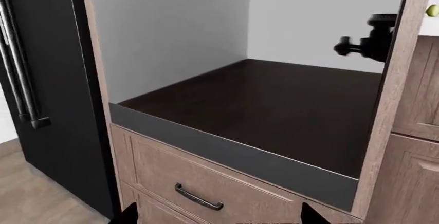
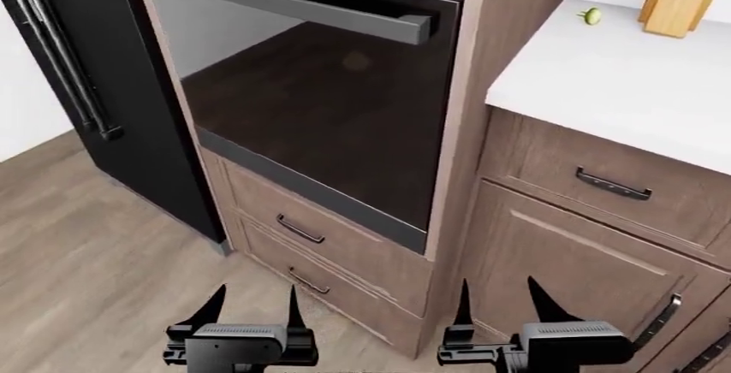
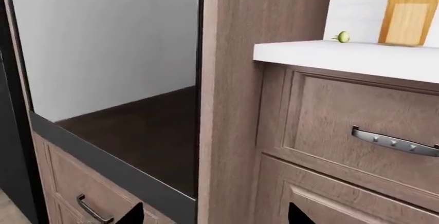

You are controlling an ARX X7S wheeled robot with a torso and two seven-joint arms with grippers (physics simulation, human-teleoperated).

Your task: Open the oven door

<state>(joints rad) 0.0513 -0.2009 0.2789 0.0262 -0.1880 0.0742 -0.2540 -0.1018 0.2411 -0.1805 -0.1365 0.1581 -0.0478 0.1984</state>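
Oven door (image 2: 308,108) is sitting partly open in the wooden cabinet, up and ahead of both pincers, touching neither. Its bar handle (image 2: 291,1) is running sideways along the top edge. Left pincer (image 2: 252,304) and right pincer (image 2: 497,300) are hanging apart-fingered below, facing the drawers (image 2: 331,253). Fridge (image 2: 80,74) is standing just left; bench (image 2: 617,74) is lying right.
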